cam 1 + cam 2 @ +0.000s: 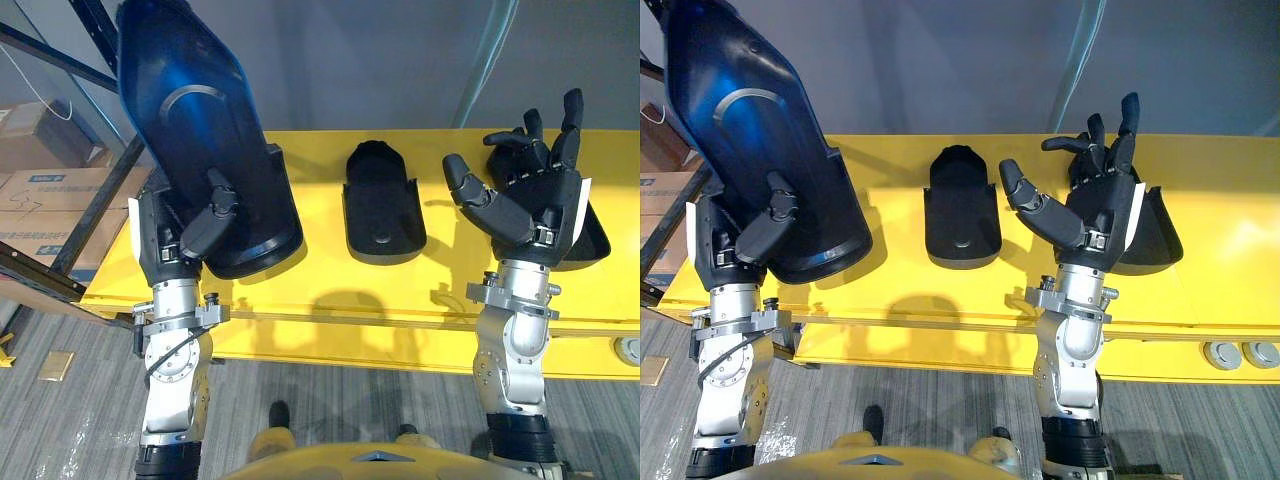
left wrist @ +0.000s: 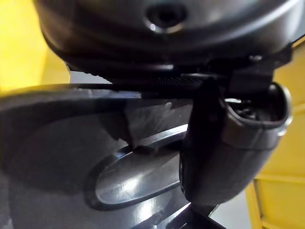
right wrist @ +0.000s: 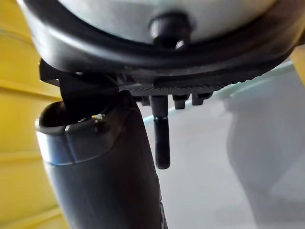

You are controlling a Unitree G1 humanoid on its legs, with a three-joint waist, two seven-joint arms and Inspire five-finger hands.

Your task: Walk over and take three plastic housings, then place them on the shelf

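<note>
Fingers on your left hand are hidden behind the large dark housing, so you cannot tell how they sit, but the thumb is curled over its front face and clamps it. In the left wrist view that thumb presses flat against the glossy shell. The housing is tilted, its narrow end raised up and to the left and its wide lower end over the left part of the yellow shelf. Whether it touches the shelf is unclear. To the far left, beyond the shelf's end, you have a dark metal frame and stacked cardboard boxes. At the shelf's middle, a second housing lies flat with its open side up, well apart from both of your hands. Further right, your right hand is raised palm inward over the front of the shelf, its fingers spread and the thumb held out to the side, holding nothing. Just behind it, a third housing rests on the shelf, partly covered by the hand.
</note>
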